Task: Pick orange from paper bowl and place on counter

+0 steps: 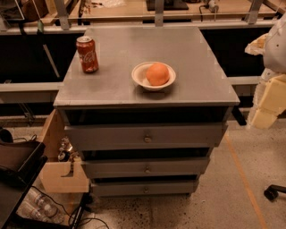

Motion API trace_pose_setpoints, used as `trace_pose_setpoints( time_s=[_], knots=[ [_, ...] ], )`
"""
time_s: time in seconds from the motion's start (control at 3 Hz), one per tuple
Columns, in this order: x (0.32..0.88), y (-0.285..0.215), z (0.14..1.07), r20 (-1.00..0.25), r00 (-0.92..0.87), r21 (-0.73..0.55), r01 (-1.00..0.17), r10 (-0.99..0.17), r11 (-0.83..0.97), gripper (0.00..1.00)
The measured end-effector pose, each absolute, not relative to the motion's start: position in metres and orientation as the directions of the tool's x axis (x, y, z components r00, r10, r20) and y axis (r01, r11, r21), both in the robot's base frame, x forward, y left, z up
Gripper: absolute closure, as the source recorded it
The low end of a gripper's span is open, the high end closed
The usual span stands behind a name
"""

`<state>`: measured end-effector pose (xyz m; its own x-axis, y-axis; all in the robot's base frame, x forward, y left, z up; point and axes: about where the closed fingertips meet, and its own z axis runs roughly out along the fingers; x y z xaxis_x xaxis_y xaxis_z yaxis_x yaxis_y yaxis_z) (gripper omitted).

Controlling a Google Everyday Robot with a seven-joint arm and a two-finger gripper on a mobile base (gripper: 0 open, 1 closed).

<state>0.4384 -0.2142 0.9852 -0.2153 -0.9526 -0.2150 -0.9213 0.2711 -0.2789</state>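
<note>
The orange point(157, 74) sits inside the off-white paper bowl point(139, 77), which stands on the grey metal counter point(134, 49) near its front middle. My gripper point(267, 105) hangs at the far right edge of the view, off the counter's right side and apart from the bowl. It holds nothing that I can see.
A red soda can point(87, 54) stands upright on the counter's left side. Below the top are three grey drawers point(145, 137). A light wooden workbench point(134, 11) runs behind. A black cart point(18, 170) and cables are at the lower left, and a chair wheel point(273, 192) at the lower right.
</note>
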Motion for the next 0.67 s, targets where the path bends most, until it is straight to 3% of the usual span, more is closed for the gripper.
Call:
trace_pose_setpoints(
  time_s=[0.67],
  knots=[
    [0.459, -0.199, 0.985, -0.287, -0.223, -0.31, -0.898, -0.931, 0.311, 0.0]
  ],
)
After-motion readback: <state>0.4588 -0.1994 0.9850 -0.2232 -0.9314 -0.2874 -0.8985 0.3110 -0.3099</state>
